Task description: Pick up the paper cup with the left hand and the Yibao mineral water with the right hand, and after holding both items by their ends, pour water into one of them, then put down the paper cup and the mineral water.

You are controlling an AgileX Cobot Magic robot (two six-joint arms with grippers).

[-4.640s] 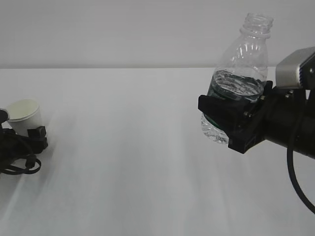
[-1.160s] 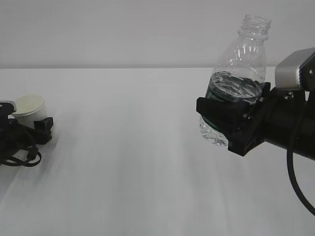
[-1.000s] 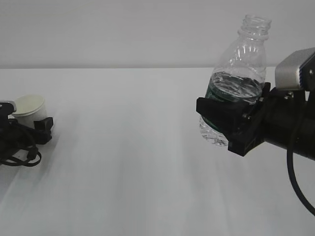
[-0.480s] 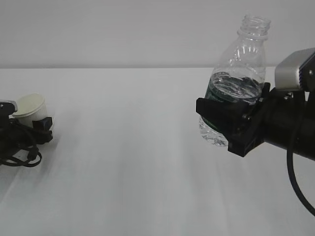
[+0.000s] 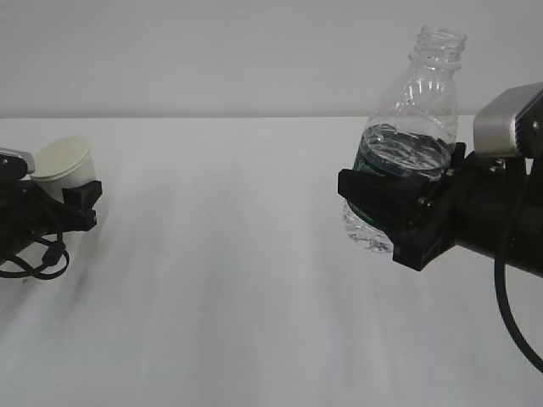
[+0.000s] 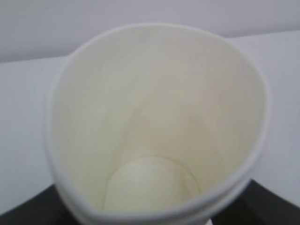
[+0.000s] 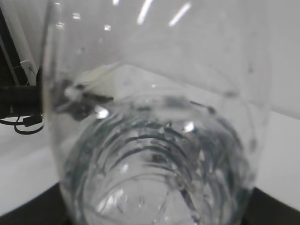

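The paper cup (image 5: 63,161) is white with a cream inside and sits in my left gripper (image 5: 68,202) at the far left, tilted a little to the left and lifted off the table. The left wrist view looks straight into the empty cup (image 6: 154,136). My right gripper (image 5: 392,203) is shut on the Yibao mineral water (image 5: 411,127), a clear ribbed bottle with no cap, held nearly upright above the table at the right with water in its lower half. The right wrist view is filled by the bottle (image 7: 159,140).
A white table (image 5: 229,280) runs under both arms, with a pale wall behind. Black cables (image 5: 34,259) hang under the left arm. The left arm shows faintly through the bottle in the right wrist view.
My left gripper has lifted the paper cup and carried it a little to the right, tilting it. The right gripper and bottle have stayed almost still.
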